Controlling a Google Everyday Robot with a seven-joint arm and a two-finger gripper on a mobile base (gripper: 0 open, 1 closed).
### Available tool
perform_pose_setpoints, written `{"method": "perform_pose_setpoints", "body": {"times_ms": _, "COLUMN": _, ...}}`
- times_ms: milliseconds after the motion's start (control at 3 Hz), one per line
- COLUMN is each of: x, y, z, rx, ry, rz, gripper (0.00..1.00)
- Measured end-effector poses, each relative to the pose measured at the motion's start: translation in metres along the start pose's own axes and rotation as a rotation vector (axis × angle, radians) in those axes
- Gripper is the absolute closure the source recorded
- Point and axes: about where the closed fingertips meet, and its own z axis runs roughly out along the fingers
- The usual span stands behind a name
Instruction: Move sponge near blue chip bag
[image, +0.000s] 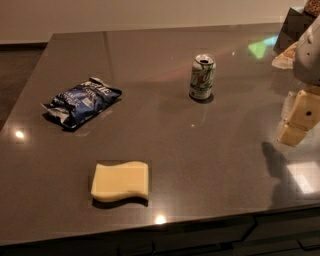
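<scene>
Well off at the right edge of the view, the gripper (299, 120) hangs above the dark grey surface (210, 165), its yellowish parts pointing down and partly cut off by the frame. It stands fully open. Its shadow (276, 167) falls on the surface just below it, toward the front edge.

The sponge (120, 181), pale yellow with wavy edges, lies flat and well apart from the gripper, far to its left in the view and nearer the front edge of the surface. The blue chip bag (82, 101) lies crumpled even farther from the gripper, to the left and a little farther back. It sits behind the sponge with a stretch of bare surface between them, so the two do not touch.

A green-and-white soda can (202, 76) stands upright between the gripper and the bag, closer to the back, its top opened. Behind the gripper, in the far right corner, a dark box (292, 30) and a pale object (284, 59) sit at the edge of the surface.
</scene>
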Motion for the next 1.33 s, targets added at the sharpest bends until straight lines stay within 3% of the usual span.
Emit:
{"method": "perform_pose_setpoints", "body": {"times_ms": 333, "x": 0.000, "y": 0.000, "z": 0.000, "rx": 0.000, "ry": 0.000, "rz": 0.000, "gripper": 0.00}}
{"method": "perform_pose_setpoints", "body": {"times_ms": 1000, "x": -0.073, "y": 0.026, "z": 0.038, "rx": -0.095, "ry": -0.050, "rz": -0.138, "gripper": 0.00}}
{"method": "perform_pose_setpoints", "body": {"times_ms": 1333, "x": -0.105, "y": 0.051, "z": 0.061, "rx": -0.141, "ry": -0.085, "rz": -0.194, "gripper": 0.00}}
